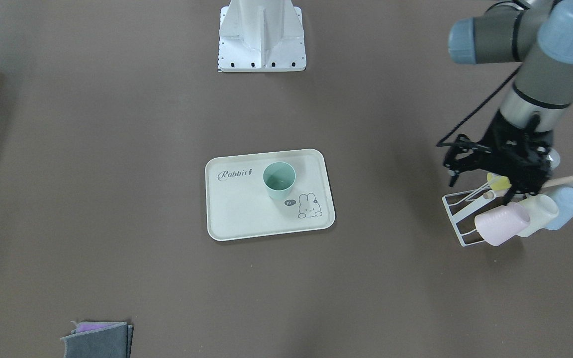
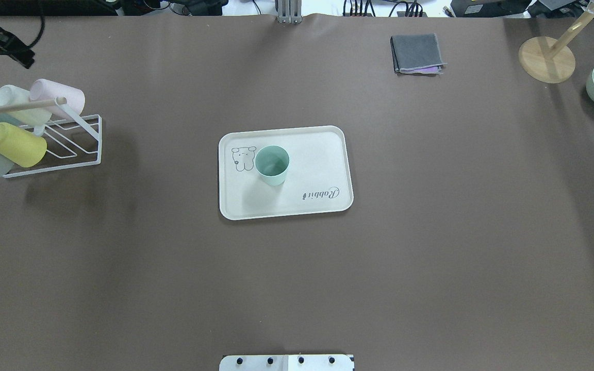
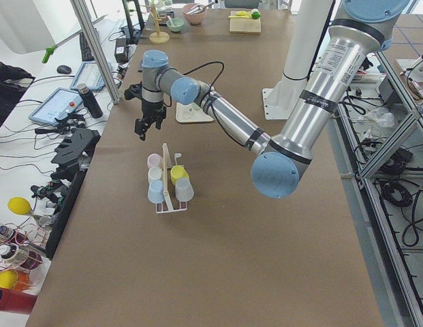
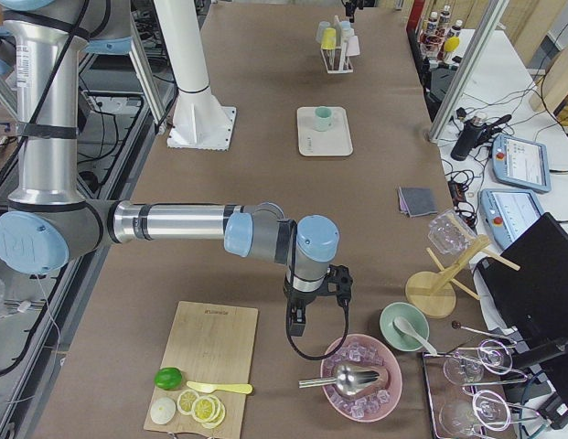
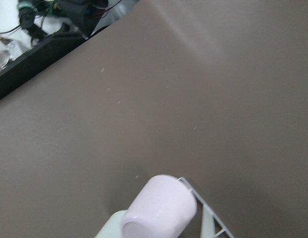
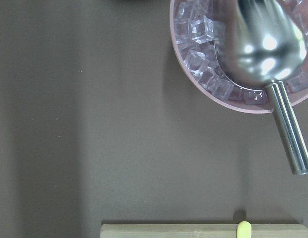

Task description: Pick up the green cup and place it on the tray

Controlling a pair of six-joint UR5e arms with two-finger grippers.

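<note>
Task apparently complete: small mint-green plastic cup (image 1: 279, 180) upright on the cream rectangular plastic tray (image 1: 246, 219) at the centre of the tabletop (image 1: 117, 149), left hand (image 3: 146, 126) far left above a white wire cup rack (image 2: 99, 139), right hand (image 4: 295, 329) far right, open or closed impossible to tell.

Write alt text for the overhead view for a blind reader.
A green cup stands upright on a cream tray at the centre of a brown table. A white rack holding pastel cups sits at the left edge, a folded grey cloth top right.
</note>
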